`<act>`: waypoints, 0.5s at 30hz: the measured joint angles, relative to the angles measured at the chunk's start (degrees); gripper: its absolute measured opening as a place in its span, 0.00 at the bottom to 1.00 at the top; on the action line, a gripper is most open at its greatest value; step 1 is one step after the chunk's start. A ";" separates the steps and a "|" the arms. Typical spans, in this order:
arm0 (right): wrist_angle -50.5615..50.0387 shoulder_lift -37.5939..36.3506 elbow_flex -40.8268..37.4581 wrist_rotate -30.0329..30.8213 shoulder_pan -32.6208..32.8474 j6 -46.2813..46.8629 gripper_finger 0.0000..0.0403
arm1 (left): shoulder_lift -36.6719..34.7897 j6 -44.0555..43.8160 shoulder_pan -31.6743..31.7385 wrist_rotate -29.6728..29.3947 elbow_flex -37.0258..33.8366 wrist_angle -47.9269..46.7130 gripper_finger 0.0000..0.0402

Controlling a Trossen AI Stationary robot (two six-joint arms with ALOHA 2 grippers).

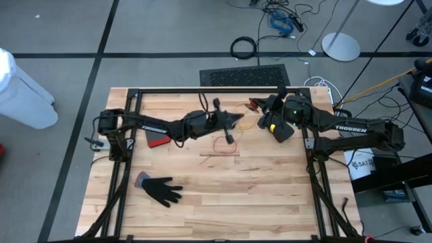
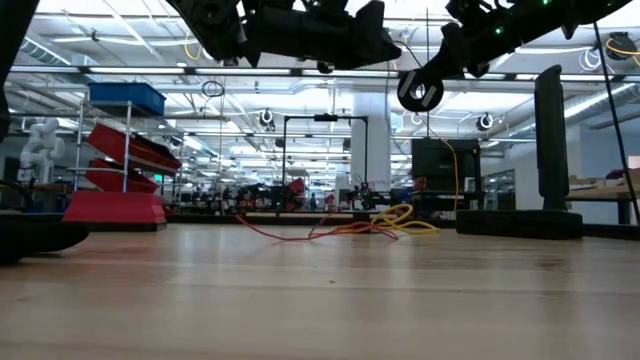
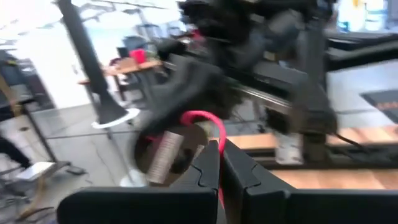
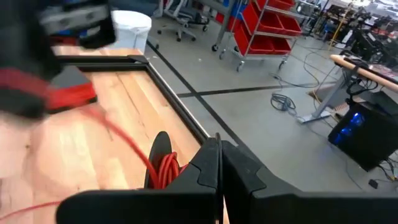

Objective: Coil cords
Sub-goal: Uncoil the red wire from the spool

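Note:
An orange-red cord (image 1: 226,145) lies in loose loops on the wooden table's middle and also rises to both grippers. In the low view its loops (image 2: 335,229) rest on the table beside a yellow cord (image 2: 405,218). My left gripper (image 3: 221,152) is raised over the table's far middle (image 1: 236,119), pointing level, and is shut on the cord. My right gripper (image 4: 219,146) faces it from the right (image 1: 268,123), also shut, with a small coil of the cord (image 4: 165,171) at its fingers. My left gripper pinches one strand of the orange-red cord (image 3: 219,140) between its two fingertips. The fingers lie level. The strand arcs up and over beyond the tips (image 3: 202,116), lifted clear of the table. My right gripper holds the small coil (image 4: 163,167), which shows beside one finger (image 4: 202,168); that finger hides the place of contact. The coil is lifted off the table, and a strand (image 4: 118,134) runs from it toward my left gripper.
A black glove (image 1: 162,191) lies near the table's front left. A red flat piece (image 1: 158,140) sits under my left arm. A black frame (image 1: 202,91) runs along the table's far and side edges. The near half of the tabletop (image 1: 236,209) is bare wood.

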 joint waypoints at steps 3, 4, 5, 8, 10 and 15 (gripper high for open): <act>2.30 0.00 0.00 -0.53 0.00 0.08 0.00 | 0.90 -0.12 -0.53 1.56 0.02 -1.28 0.00; 3.24 0.00 0.00 -0.66 0.00 0.08 0.00 | 1.44 -0.63 -0.56 2.63 0.02 -1.48 0.00; 4.08 0.03 0.00 -0.91 0.00 0.10 0.00 | 1.97 -1.56 -0.55 3.84 0.01 -1.50 0.00; 6.06 0.56 0.00 -2.02 0.00 0.93 0.00 | 3.68 -4.29 -0.58 5.92 0.28 -1.40 0.00; 6.52 1.20 0.00 -2.07 0.00 1.11 0.00 | 4.98 -4.63 -0.62 6.09 0.54 -1.76 0.00; 6.62 1.99 -0.01 -2.07 0.00 2.13 0.00 | 6.66 -4.67 0.08 2.16 0.77 -8.92 0.00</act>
